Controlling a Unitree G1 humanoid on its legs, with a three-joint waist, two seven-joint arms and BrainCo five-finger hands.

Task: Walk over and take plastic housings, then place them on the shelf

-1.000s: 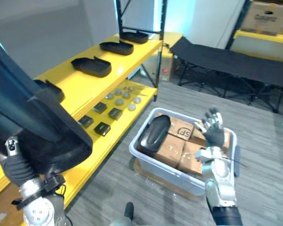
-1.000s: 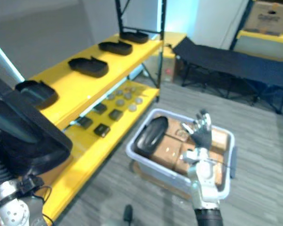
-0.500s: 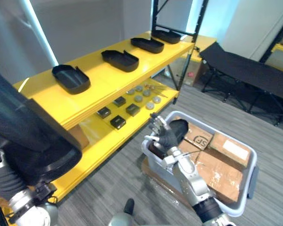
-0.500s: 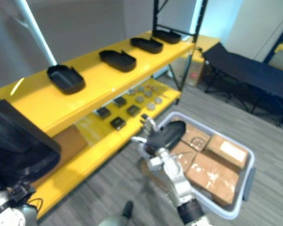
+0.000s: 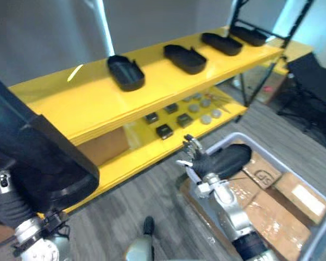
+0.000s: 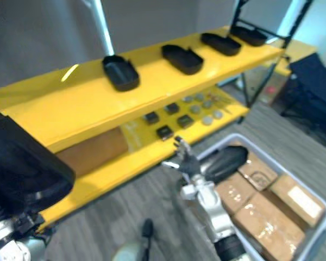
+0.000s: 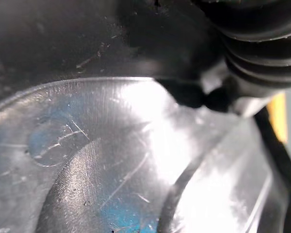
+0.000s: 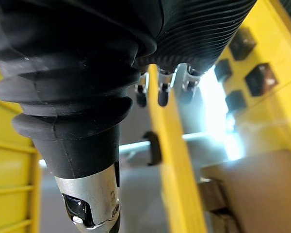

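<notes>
Upper shelf (image 5: 87,103): four black housings (image 5: 185,58) sit spaced along it. Another housing (image 5: 38,157) rides at the left hand (image 5: 13,202); its fingers are hidden, so I cannot tell the grip. Right hand (image 5: 200,162) hangs unclenched and empty before the bin (image 5: 224,139). One more housing in the bin (image 5: 233,157) lies on boxes (image 5: 271,217). Judgement: the carried one is not yet shelved, and the bin's one is left.

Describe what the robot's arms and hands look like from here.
Right hand: silver fingers with dark tips, and a dark ribbed cover over its back and wrist, leading into a silver-grey forearm. Left hand: the same dark ribbed cover, ending in a silver wrist joint.
</notes>
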